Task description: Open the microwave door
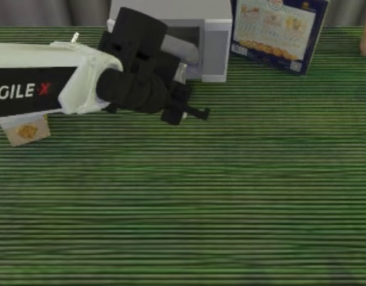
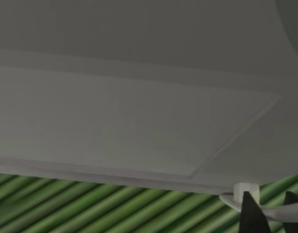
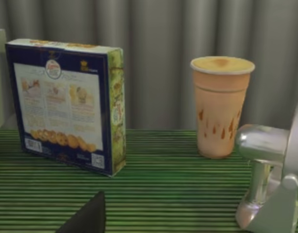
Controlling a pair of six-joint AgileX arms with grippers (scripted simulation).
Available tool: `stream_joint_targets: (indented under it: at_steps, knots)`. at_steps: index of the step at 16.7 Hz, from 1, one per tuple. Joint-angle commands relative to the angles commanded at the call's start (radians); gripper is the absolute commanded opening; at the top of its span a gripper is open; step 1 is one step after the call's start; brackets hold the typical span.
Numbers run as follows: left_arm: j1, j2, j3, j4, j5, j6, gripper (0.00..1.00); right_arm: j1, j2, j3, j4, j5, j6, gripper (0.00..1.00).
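Note:
The microwave [image 1: 171,9] stands at the back of the table, its narrow control panel [image 1: 216,50] at its right end. My left arm reaches across its front and hides most of the door there. In the left wrist view the microwave door [image 2: 129,121] fills the picture, a grey panel with a faint window outline. Its pale handle [image 2: 246,190] runs along the edge, and my left gripper [image 2: 269,216] is shut on it, a dark fingertip on each side. From above, that gripper [image 1: 192,111] sits a little in front of the microwave's face. My right gripper [image 3: 91,219] is out of the top view.
A blue printed carton [image 1: 278,30] stands right of the microwave. An orange cup [image 3: 221,107] stands farther right beside it. A shiny metal fixture [image 3: 270,189] is close to the right wrist. A small tan packet [image 1: 27,130] lies at the left under my left arm.

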Motion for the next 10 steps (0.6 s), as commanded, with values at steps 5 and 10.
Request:
stream_joint_targets:
  at_steps: [5,10]
  knots:
    - [0.0,0.0,0.0,0.0,0.0,0.0,0.0,0.0,0.0,0.0,0.0,0.0,0.0,1.0]
    - [0.0,0.0,0.0,0.0,0.0,0.0,0.0,0.0,0.0,0.0,0.0,0.0,0.0,1.0]
